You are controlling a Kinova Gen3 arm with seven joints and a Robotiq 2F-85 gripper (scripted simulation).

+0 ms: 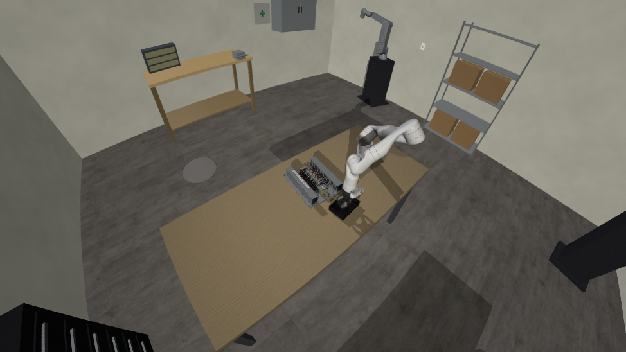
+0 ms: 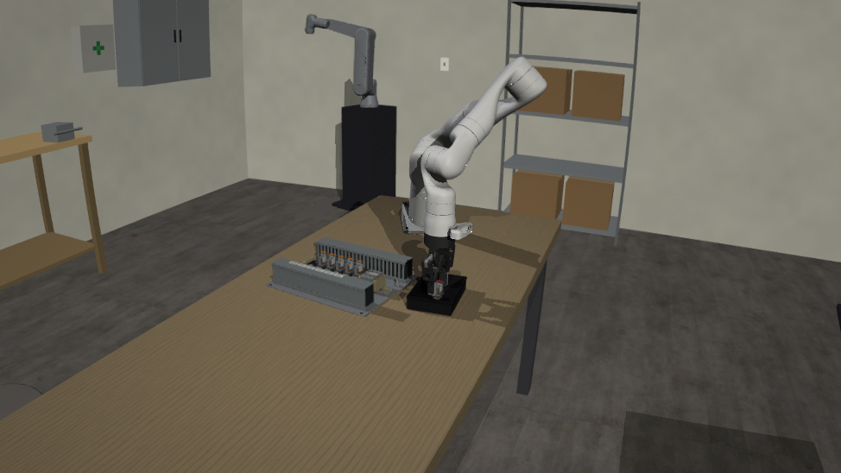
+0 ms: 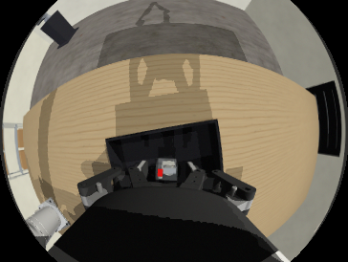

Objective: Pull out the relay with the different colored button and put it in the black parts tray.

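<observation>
The odd relay (image 3: 166, 168), a clear box with a red button, sits inside the black parts tray (image 3: 166, 143) between my fingers. My gripper (image 3: 166, 167) points straight down into the tray and stands open around the relay, with a gap at each finger. In the exterior view the gripper (image 2: 436, 283) reaches into the tray (image 2: 439, 299) at the right end of the socket unit. The other relays (image 2: 343, 262), with orange buttons, stand in a row in their sockets. The tray also shows in the top view (image 1: 344, 207).
The grey socket unit (image 2: 338, 276) with its two rails lies just left of the tray. The table's right edge (image 2: 529, 276) is close to the right of the tray. A shelf with boxes (image 2: 567, 117) and a second arm on a black pedestal (image 2: 367, 147) stand beyond the table.
</observation>
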